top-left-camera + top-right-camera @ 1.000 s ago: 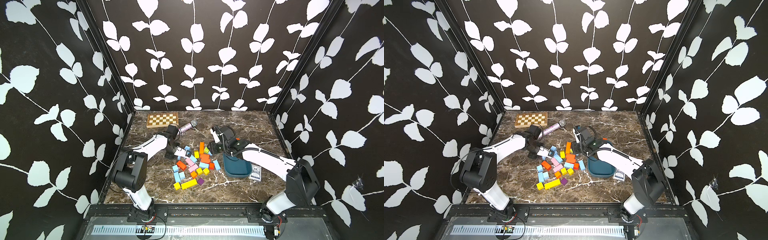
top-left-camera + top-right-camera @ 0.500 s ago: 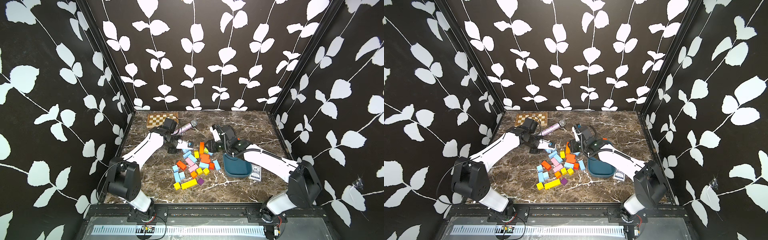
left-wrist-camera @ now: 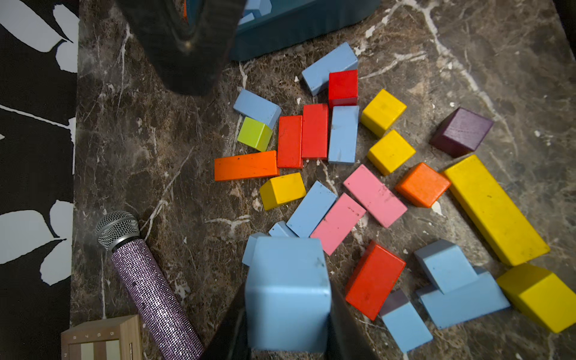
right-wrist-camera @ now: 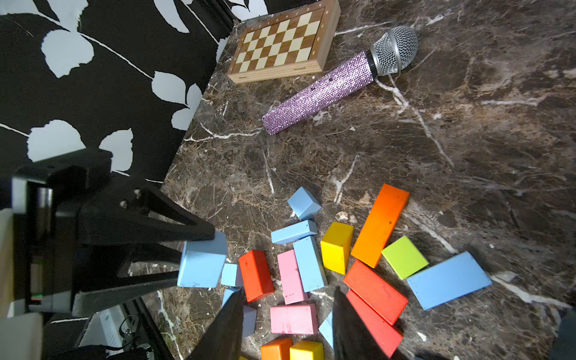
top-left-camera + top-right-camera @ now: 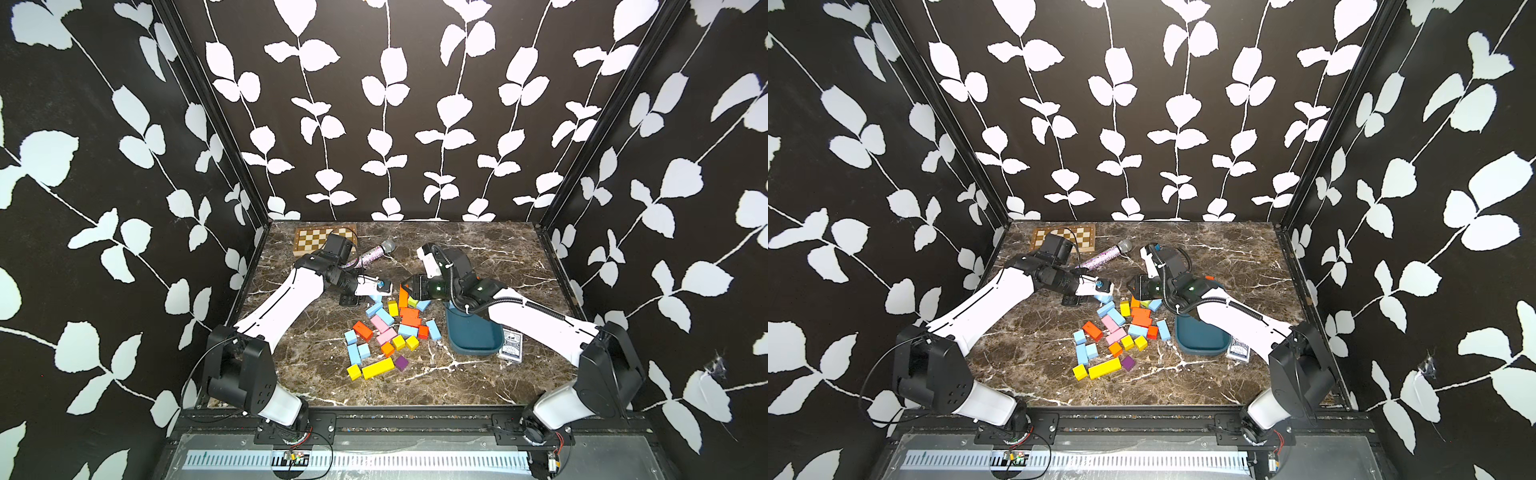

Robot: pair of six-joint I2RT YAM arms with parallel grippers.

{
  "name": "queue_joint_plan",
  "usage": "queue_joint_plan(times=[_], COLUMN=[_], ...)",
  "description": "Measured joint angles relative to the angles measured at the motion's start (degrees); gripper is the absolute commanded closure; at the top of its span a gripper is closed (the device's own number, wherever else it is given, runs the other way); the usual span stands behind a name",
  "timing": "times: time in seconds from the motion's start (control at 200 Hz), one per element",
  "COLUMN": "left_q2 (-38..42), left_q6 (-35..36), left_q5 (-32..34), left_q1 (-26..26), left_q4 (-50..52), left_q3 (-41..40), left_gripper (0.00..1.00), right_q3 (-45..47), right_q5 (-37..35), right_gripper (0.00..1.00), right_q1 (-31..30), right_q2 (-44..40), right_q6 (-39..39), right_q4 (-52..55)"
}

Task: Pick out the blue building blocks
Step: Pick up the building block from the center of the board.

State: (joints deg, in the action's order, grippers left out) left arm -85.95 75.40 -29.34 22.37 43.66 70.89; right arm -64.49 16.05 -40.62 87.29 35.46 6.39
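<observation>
My left gripper (image 3: pixel 288 314) is shut on a light blue cube (image 3: pixel 288 290), held well above the far edge of the block pile; both top views show it there (image 5: pixel 376 293) (image 5: pixel 1102 293). In the right wrist view the cube (image 4: pixel 202 260) sits between the left fingers (image 4: pixel 174 233). Several more blue building blocks (image 5: pixel 433 329) (image 3: pixel 343 134) (image 4: pixel 448 279) lie on the marble among the coloured ones. My right gripper (image 4: pixel 286 293) hangs open above the pile's far side (image 5: pixel 405 286), with a pink block (image 4: pixel 293 319) on the table below its gap. Blue blocks (image 3: pixel 254 9) lie in the dark teal tray (image 5: pixel 473 351).
Red, orange, yellow, pink, green and purple blocks (image 5: pixel 377 368) are mixed through the pile. A chessboard box (image 5: pixel 320 239) and a glittery purple microphone (image 5: pixel 372 253) lie at the back left. A card deck (image 5: pixel 510 345) sits right of the tray.
My left gripper has moved right with the blue cube in it, from the pile's left side to its far edge. The right gripper has risen a little and tilted further up.
</observation>
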Motion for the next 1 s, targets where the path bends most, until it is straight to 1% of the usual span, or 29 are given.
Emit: queue_joint_plan(times=[0.205,0.34,0.435,0.66,0.85,1.0], left_q2=[1.05,1.90,1.92,1.92,1.92,1.92], left_q6=[-0.66,-0.87,-1.09,-3.02,-7.34,-10.45], left_q5=[-1.09,-2.36,-3.34,-4.90,-4.55,-4.48], left_q1=[0.50,0.98,1.36,1.99,2.40,3.04], left_q4=[-2.36,-3.82,-5.01,-7.67,-11.52,-14.32], left_q3=[-0.59,-0.85,-0.92,-1.14,-1.75,-2.19], left_gripper=[0.77,0.77,0.77,0.77,0.77,0.76], right_q3=[0.00,0.00,0.00,0.00,0.00,0.04], right_q5=[2.91,6.34,8.74,12.76,15.91,17.09], right_gripper=[0.54,0.47,0.44,0.43,0.43,0.45], right_q1=[0.55,1.40,1.75,1.88,1.88,1.88], right_q2=[0.00,0.09,0.44,2.86,5.90,6.32], right_q6=[2.97,7.87,11.08,16.17,18.99,19.80], right_q4=[-1.42,-4.09,-6.86,-10.38,-13.05,-13.66])
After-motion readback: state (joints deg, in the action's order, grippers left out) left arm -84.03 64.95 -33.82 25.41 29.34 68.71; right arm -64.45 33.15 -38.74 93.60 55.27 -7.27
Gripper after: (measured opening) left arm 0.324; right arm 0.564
